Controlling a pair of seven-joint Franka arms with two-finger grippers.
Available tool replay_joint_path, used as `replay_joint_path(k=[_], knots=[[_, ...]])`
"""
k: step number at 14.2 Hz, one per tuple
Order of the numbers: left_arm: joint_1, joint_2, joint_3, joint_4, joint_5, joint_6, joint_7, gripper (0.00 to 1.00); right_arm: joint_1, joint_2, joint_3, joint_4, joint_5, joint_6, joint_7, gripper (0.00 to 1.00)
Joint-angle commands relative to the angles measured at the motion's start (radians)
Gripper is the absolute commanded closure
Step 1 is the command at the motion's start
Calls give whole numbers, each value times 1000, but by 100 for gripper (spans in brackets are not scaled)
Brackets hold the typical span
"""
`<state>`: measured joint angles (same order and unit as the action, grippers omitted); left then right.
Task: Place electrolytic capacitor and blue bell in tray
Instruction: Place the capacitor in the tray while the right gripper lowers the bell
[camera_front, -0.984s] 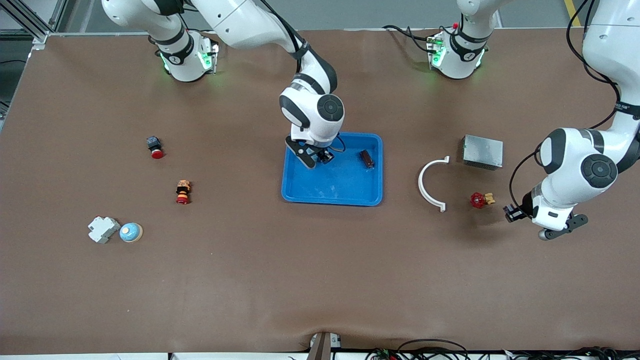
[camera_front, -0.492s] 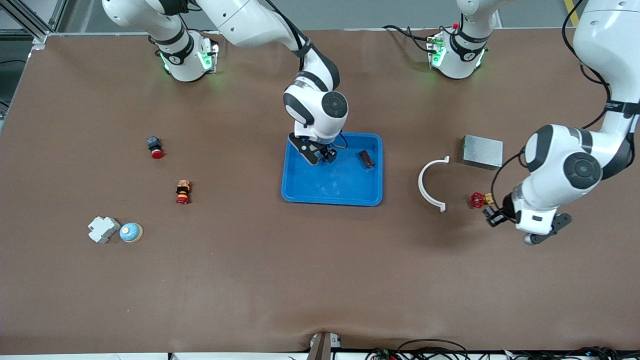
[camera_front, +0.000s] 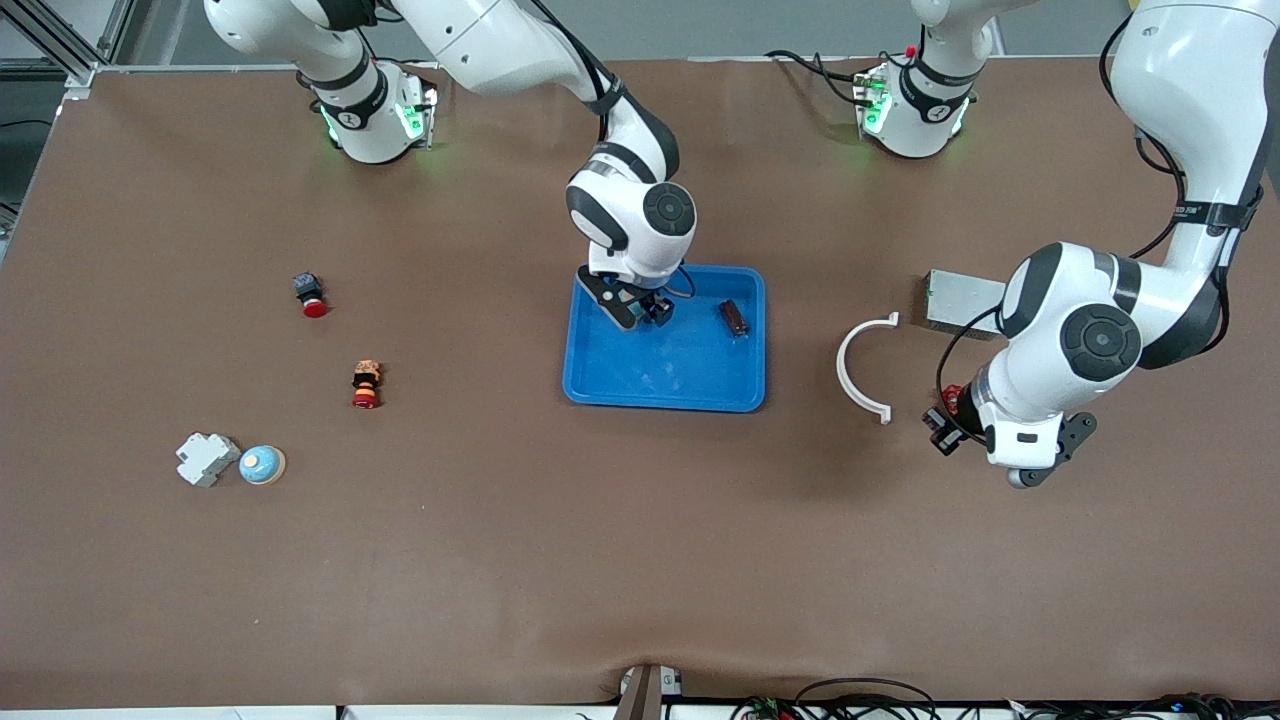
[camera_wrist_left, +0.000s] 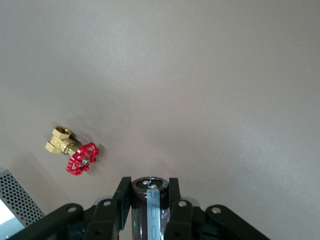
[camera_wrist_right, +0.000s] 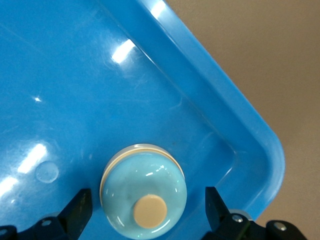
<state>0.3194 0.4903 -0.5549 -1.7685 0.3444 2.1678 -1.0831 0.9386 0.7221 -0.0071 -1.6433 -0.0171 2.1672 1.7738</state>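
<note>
The front view looks down from high across the worktop (camera_front: 500, 560), bases along its top edge. The right wrist view sits close over the tray (camera_wrist_right: 235, 125) (seen mid-frame from the front); the left wrist view looks down at the red valve (camera_wrist_left: 80, 157).

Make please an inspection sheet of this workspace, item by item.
Surface: brown table, nothing spilled.
Job's things: blue bell sits in the tray; electrolytic capacitor is held in the air; a dark brown part lies in the tray.
Clutter: white curved part, grey box, red-handled valve, red push-button, orange-red part, white block beside a second bell.
Grippers: right gripper open over the tray, around the blue bell; left gripper shut on the capacitor, over bare table by the valve.
Cables: black cables near the left arm's base.
Surroundings: metal frame.
</note>
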Motion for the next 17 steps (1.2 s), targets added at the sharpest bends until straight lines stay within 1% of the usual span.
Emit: replay_joint_path(k=[1,7,10,11,13,15,17], knots=[[-45,-1,3,20,-27,-31,-81,100,8,16,-10,23,-4,-4,10,0],[-134,5,3,15,-28,-32,-250,100,2,14,-11,49,-6,-13,-1,0],[-196,28,4,12,-21,-40,-406,100,0,8,-13,49,-4,-21,-11,0],[-210,30,4,12,-19,-40,-440,100,-1,2,-13,52,-4,-42,-25,0],[-241,31,4,11,-21,-40,-483,100,-6,2,-14,101,-3,-131,-57,0],[-275,44,4,14,-19,-40,-558,100,-18,0,-14,138,-3,-238,-146,0],[-331,66,7,23,-12,-34,-635,100,-32,-18,-17,152,-3,-331,-239,0]])
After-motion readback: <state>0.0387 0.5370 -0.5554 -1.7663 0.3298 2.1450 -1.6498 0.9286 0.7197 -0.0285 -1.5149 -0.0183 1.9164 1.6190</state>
